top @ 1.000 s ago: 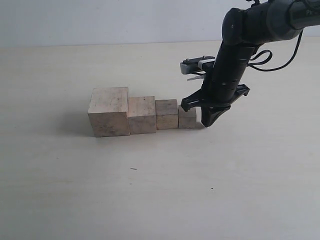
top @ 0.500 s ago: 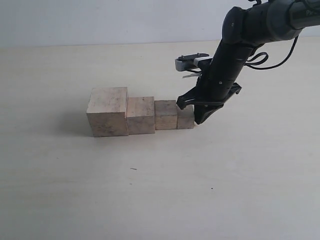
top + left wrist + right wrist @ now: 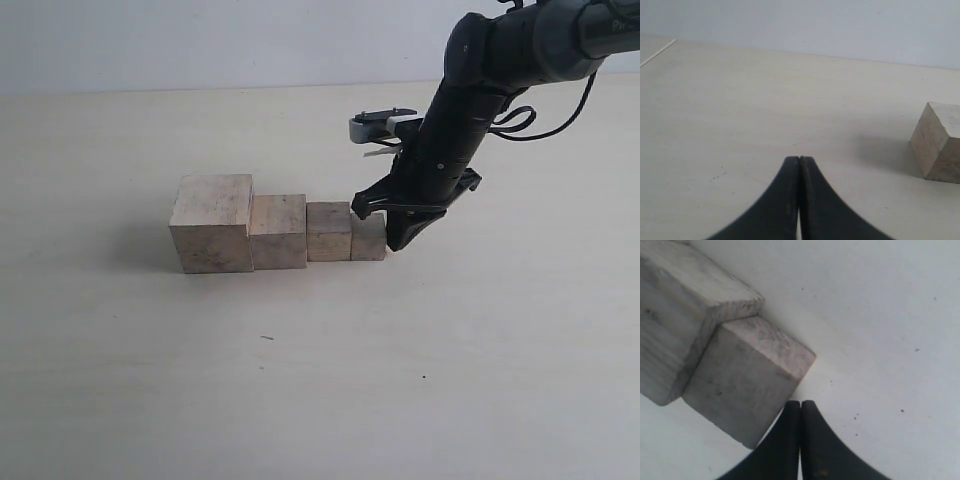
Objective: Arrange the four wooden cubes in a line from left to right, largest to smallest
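Note:
Four wooden cubes stand in a touching row on the table in the exterior view: the largest cube [image 3: 211, 223] at the left, then the second cube [image 3: 278, 231], the third cube [image 3: 329, 231] and the smallest cube [image 3: 368, 238] at the right. My right gripper [image 3: 397, 243] is shut and empty, its tip against the smallest cube's right side. Its wrist view shows the smallest cube [image 3: 747, 392] and the third cube [image 3: 680, 315] beside the right gripper [image 3: 800, 403]. My left gripper [image 3: 799, 158] is shut, empty, far from the largest cube [image 3: 940, 141].
The right arm [image 3: 470, 110] with a cable loop [image 3: 530, 120] reaches down from the upper right over the table [image 3: 320, 380]. A pale wall lies behind the table's far edge.
The right gripper has moved left against the smallest cube, and the whole row has slid slightly to the left. The left gripper has stayed shut and in the same place.

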`<state>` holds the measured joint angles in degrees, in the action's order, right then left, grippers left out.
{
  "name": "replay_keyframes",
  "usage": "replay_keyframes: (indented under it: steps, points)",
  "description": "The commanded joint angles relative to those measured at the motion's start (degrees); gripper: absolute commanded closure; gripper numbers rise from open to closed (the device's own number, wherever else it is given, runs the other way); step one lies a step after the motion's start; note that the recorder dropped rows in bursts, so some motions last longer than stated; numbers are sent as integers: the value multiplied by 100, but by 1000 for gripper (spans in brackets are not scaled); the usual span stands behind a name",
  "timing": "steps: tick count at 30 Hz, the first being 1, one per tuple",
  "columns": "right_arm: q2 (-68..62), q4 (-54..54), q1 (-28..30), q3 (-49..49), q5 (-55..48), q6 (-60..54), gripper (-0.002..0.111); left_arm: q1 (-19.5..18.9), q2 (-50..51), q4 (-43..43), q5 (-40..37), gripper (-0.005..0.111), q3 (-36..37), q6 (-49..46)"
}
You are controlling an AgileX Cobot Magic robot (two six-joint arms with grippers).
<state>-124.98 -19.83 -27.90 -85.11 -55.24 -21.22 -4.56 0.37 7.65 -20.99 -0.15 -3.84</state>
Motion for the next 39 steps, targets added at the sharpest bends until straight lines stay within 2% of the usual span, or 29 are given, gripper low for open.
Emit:
replay_keyframes:
  steps: [1, 8, 16, 18, 22, 25, 30, 39]
  points:
    - [77, 122, -10, 17, 6, -26, 108, 1, -37, 8, 62, 107, 15, 47]
    - [831, 908, -10, 17, 94, 537, 108, 1, -37, 8, 62, 107, 15, 47]
    - [2147, 995, -10, 76, 1066, 1278, 108, 1, -37, 8, 62, 107, 15, 47]
    - [2577, 995, -10, 324, 1530, 1466, 108, 1, -37, 8, 62, 107, 15, 47]
    - [3587, 933, -10, 1426, 2706, 1922, 108, 1, -37, 8, 62, 107, 15, 47]
    - [4284, 933, -10, 2245, 3150, 2233, 108, 1, -37, 8, 62, 107, 15, 47]
    - [5183, 933, -10, 2876, 2777, 2441, 108, 1, -37, 8, 62, 107, 15, 47]
    - [6005, 933, -10, 2900, 2667, 2416, 108, 1, -37, 8, 62, 107, 15, 47]
